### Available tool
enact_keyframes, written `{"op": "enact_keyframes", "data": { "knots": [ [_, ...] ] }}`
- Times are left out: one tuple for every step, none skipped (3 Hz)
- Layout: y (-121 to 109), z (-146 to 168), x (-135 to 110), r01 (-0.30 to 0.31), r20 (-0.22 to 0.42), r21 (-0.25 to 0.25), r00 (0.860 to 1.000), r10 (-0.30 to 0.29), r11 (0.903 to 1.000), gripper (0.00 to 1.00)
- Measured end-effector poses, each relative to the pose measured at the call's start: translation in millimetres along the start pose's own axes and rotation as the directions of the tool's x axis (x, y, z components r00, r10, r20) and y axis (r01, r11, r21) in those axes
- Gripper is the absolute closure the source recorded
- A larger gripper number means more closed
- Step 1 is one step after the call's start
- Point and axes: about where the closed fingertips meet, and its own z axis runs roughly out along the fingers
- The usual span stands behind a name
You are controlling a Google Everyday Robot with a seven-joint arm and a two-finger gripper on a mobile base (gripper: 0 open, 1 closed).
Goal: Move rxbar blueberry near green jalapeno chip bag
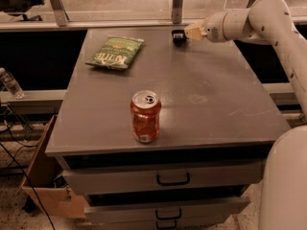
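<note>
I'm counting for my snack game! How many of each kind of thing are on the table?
chip bag: 1
bar: 1
can: 1
Total: 3
The end effector is right beside the bar, at the far edge of the table.

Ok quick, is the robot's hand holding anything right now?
Hand: at the far edge of the table, right up against the rxbar blueberry; whether it is gripping the bar cannot be told.
</note>
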Motion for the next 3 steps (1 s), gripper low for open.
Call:
{"op": "enact_keyframes", "data": {
  "knots": [
    [4.0,7.7,1.3,0.006,-0.005,-0.024,1.0,-0.006,0.9997,1.0],
    [15.2,16.9,3.6,0.021,-0.004,-0.084,1.0,-0.021,0.9963,1.0],
    [31.7,24.3,6.1,0.042,-0.001,-0.166,0.999,-0.042,0.9853,1.0]
  ]
}}
